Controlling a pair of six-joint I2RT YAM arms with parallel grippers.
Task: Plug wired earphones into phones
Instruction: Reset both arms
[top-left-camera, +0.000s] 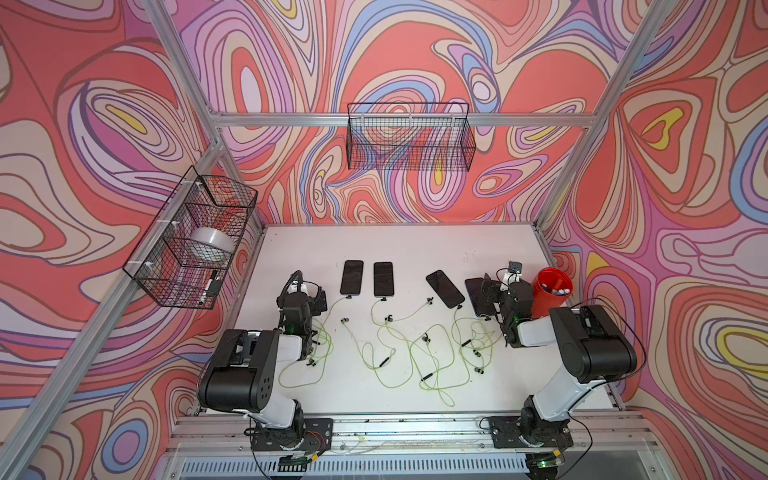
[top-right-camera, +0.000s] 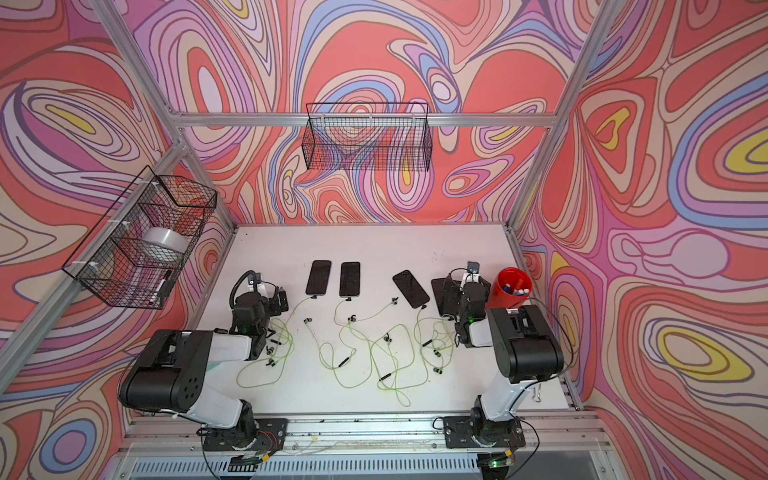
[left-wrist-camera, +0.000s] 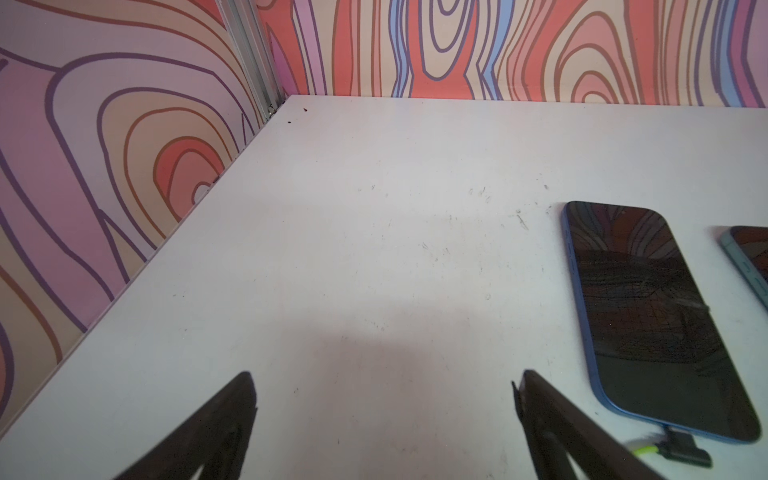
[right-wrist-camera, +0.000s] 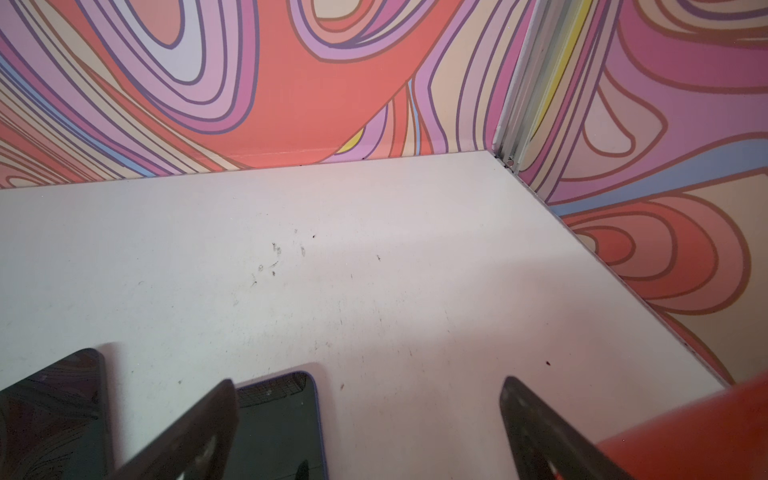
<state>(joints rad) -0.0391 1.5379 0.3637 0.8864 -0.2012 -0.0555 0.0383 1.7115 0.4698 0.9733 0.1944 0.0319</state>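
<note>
1. Left claw (left-wrist-camera: 386, 374) is spread wide and released, with only bare white table (left-wrist-camera: 374, 249) between its fingers.
2. Just beside it, on the side toward the right claw, a blue-edged phone (left-wrist-camera: 652, 320) lies flat with a dark plug (left-wrist-camera: 681, 451) at its near end. A second phone (left-wrist-camera: 752, 257) lies just past that.
3. Right claw (right-wrist-camera: 369, 380) is gaping too, gripping nothing. One finger hangs over a purple-edged phone (right-wrist-camera: 278, 424), and a tilted phone (right-wrist-camera: 50, 415) lies further out on that side.
4. A red cup (right-wrist-camera: 685, 436) crowds its other finger.
5. In both top views the wired earphones (top-left-camera: 388, 330) (top-right-camera: 353, 332) sprawl tangled between the claws, cords reaching the phones' near ends.
</note>
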